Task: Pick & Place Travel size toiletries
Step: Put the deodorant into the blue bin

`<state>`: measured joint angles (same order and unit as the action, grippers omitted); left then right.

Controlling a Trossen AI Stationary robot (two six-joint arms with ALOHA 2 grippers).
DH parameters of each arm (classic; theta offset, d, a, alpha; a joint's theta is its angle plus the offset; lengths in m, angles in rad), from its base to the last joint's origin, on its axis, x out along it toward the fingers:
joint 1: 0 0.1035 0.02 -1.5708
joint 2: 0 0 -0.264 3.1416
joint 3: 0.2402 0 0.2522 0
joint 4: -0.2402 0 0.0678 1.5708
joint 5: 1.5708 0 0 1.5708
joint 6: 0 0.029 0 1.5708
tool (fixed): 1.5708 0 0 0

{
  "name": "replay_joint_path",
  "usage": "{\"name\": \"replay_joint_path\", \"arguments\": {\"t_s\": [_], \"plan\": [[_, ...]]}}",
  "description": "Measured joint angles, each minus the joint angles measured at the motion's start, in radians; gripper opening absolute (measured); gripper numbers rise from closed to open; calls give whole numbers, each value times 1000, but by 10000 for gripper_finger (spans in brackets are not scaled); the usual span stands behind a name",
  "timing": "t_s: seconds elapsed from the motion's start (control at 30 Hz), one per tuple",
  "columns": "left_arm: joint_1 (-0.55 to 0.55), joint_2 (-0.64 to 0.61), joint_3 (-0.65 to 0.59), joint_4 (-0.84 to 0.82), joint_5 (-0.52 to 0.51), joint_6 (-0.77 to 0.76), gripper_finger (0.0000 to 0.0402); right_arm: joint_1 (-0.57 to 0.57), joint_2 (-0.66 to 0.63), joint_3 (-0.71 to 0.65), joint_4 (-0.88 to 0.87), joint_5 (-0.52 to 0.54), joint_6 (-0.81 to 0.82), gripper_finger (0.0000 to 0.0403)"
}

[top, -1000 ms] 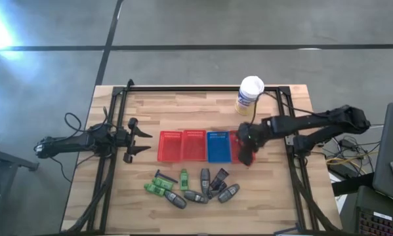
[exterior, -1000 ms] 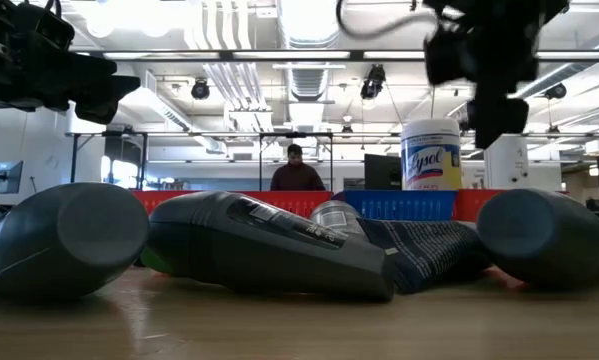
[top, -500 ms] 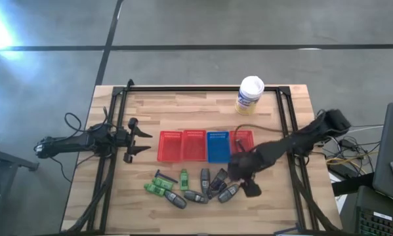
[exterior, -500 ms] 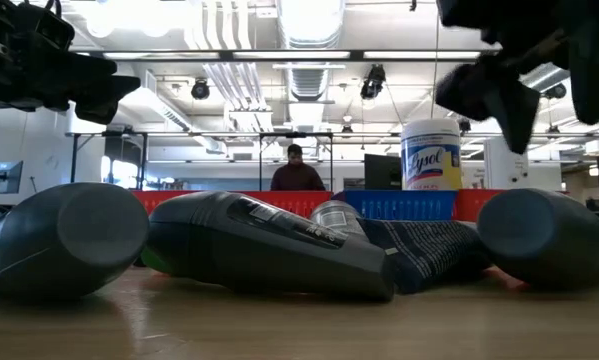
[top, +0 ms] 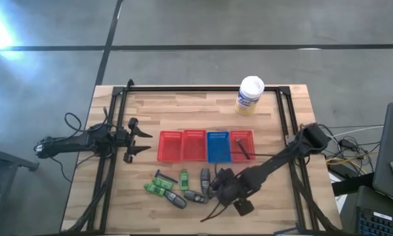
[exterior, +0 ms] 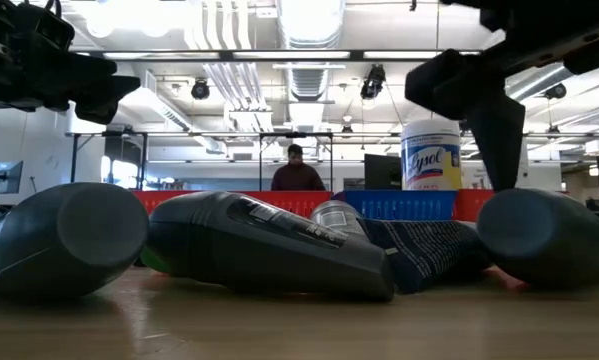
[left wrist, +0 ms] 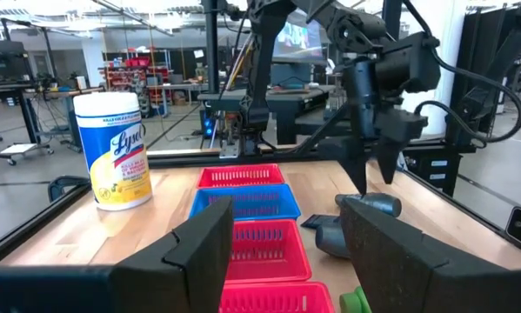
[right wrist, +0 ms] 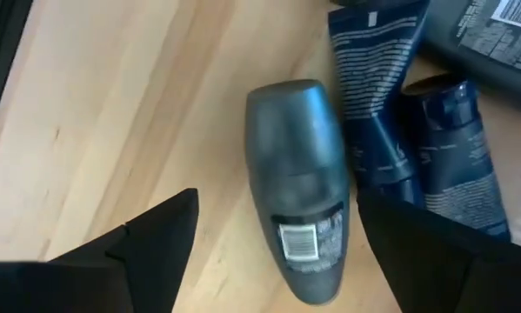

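The toiletries lie in a cluster near the table's near edge: green pieces (top: 157, 188), grey oval tubes (top: 176, 200) and dark blue-purple packets (right wrist: 377, 96). My right gripper (top: 227, 191) is open and points down over the cluster's right end. Its fingers stand on either side of a grey tube (right wrist: 299, 226) lying flat on the wood, without touching it. In the low view the right gripper (exterior: 491, 130) hangs just above that tube (exterior: 549, 238). A thin black stick (top: 242, 149) lies in the rightmost red basket. My left gripper (top: 141, 137) waits open, left of the baskets.
Four mesh baskets stand in a row mid-table: two red (top: 182, 145), one blue (top: 218, 146), one red (top: 243, 139). A white Lysol canister (top: 249, 95) stands near the far edge. A black frame rail (top: 203, 90) borders the table. A person (exterior: 297, 170) shows far behind.
My right gripper has swung from over the rightmost red basket toward the near edge and the left, and has come down over the grey tube at the cluster's right end. The black stick now shows in the basket it left. The toiletries on the table have not moved.
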<state>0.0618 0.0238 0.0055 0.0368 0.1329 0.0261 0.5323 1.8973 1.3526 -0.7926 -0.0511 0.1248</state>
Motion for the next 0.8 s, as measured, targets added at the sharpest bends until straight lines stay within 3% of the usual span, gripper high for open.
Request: {"name": "replay_joint_path", "arguments": {"t_s": [0.23, 0.43, 0.6, 0.8], "plan": [[0, 0, 0, 0, 0, 0, 218, 0, 65, 1, 3, 7, 32, 327], [0, 0, 0, 0, 0, 0, 218, 0, 119, 9, 19, 10, 32, 310], [0, 0, 0, 0, 0, 0, 218, -2, 114, 10, 20, 8, 33, 274], [0, 0, 0, 0, 0, 0, 218, -2, 104, 10, 3, 2, 56, 202]]}}
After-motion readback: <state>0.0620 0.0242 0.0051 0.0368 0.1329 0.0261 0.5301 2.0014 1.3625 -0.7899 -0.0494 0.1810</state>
